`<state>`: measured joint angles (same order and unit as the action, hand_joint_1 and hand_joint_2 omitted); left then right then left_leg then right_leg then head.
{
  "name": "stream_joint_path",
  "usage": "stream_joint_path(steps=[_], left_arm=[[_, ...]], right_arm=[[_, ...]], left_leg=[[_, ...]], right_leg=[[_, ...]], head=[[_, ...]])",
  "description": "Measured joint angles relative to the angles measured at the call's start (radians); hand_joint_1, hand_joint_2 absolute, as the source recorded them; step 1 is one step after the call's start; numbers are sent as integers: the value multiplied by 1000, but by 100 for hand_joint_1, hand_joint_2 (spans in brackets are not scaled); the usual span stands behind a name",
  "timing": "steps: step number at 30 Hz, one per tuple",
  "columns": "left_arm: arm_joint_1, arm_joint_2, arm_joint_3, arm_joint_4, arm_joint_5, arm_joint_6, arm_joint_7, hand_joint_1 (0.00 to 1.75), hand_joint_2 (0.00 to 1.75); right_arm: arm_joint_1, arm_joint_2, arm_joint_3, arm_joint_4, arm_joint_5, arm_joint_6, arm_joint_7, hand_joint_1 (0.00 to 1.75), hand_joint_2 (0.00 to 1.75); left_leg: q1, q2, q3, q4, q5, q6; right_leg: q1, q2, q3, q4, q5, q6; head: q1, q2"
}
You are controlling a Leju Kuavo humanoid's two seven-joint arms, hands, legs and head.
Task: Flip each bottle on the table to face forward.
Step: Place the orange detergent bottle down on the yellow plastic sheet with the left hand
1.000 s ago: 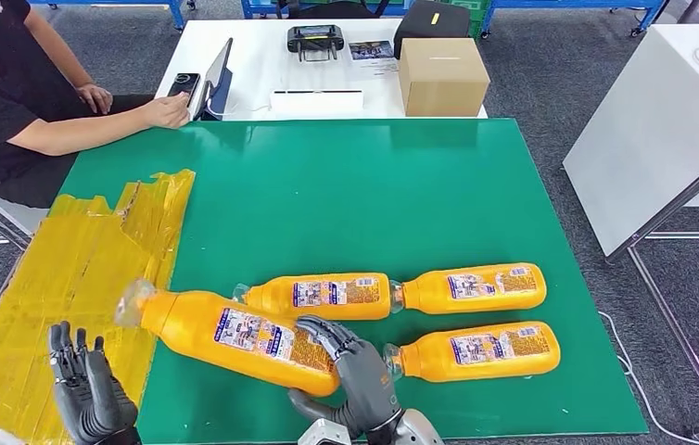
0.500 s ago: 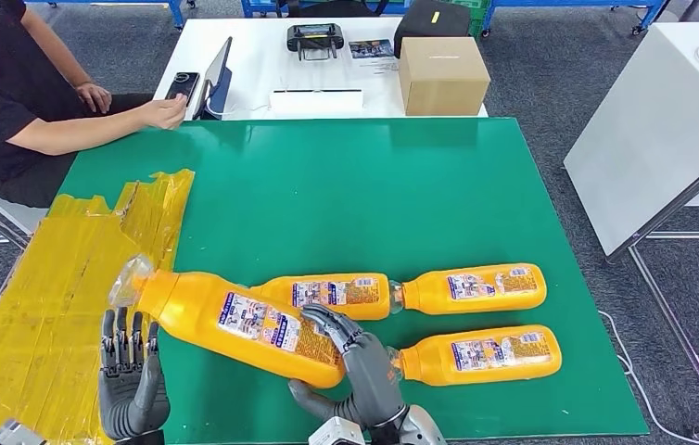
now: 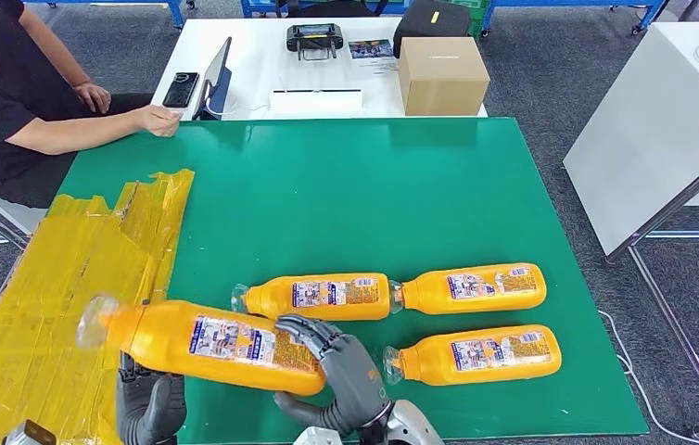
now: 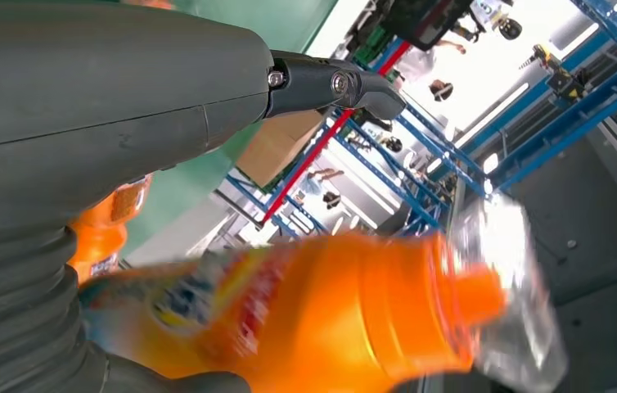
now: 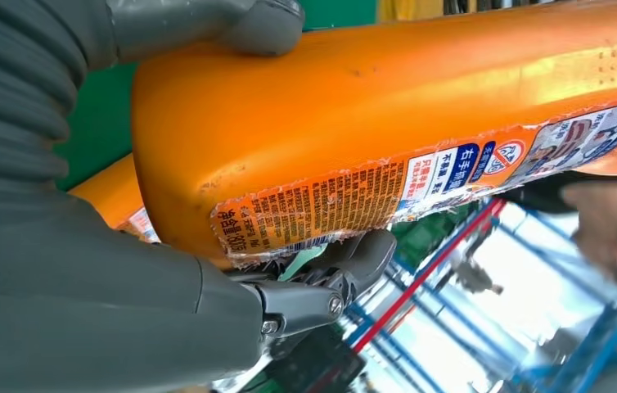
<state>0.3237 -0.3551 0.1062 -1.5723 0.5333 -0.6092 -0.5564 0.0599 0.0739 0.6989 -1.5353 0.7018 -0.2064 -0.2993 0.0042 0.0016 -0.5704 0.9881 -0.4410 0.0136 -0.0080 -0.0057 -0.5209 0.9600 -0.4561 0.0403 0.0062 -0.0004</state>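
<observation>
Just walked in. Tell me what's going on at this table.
A humanoid robot is turning orange bottles on a green table. Its right hand grips the base end of one bottle, lifted off the table with its cap end out over the yellow sheet. The left hand is under the bottle; whether it touches it is unclear. Three other bottles lie on their sides, labels up. A person sits at the far left corner.
</observation>
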Motion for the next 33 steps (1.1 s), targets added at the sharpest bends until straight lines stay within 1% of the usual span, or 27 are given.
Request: stream_joint_path(steps=[11, 17, 20, 24, 29, 33], left_arm=[[-3, -3, -21, 12, -40, -11, -6, 0, 175], [-5, -3, -21, 21, -41, -11, -10, 0, 175], [-5, -3, -20, 25, -53, -10, -16, 0, 175], [-5, -3, -20, 32, -80, -8, -32, 175, 175], [-5, -3, -21, 34, -94, 2, -58, 175, 175], [-5, -3, -27, 31, -104, 33, -67, 175, 175]], right_arm=[[-117, 31, 94, 154, 60, 66, 2, 175, 175], [-145, 43, 118, 201, 69, 71, 2, 175, 175], [-161, 63, 136, 241, 82, 76, 2, 175, 175], [-190, 90, 159, 303, 91, 74, 3, 175, 175], [-211, 104, 174, 346, 91, 64, 11, 175, 175], [-216, 106, 179, 357, 92, 56, 22, 175, 175]], left_leg=[[0, 0, 0, 0, 0, 0], [0, 0, 0, 0, 0, 0], [0, 0, 0, 0, 0, 0], [0, 0, 0, 0, 0, 0], [0, 0, 0, 0, 0, 0], [0, 0, 0, 0, 0, 0]], right_leg=[[0, 0, 0, 0, 0, 0], [0, 0, 0, 0, 0, 0], [0, 0, -1, 0, 0, 0], [0, 0, -1, 0, 0, 0], [0, 0, -1, 0, 0, 0], [0, 0, -1, 0, 0, 0]], head=[[0, 0], [0, 0], [0, 0], [0, 0], [0, 0], [0, 0]])
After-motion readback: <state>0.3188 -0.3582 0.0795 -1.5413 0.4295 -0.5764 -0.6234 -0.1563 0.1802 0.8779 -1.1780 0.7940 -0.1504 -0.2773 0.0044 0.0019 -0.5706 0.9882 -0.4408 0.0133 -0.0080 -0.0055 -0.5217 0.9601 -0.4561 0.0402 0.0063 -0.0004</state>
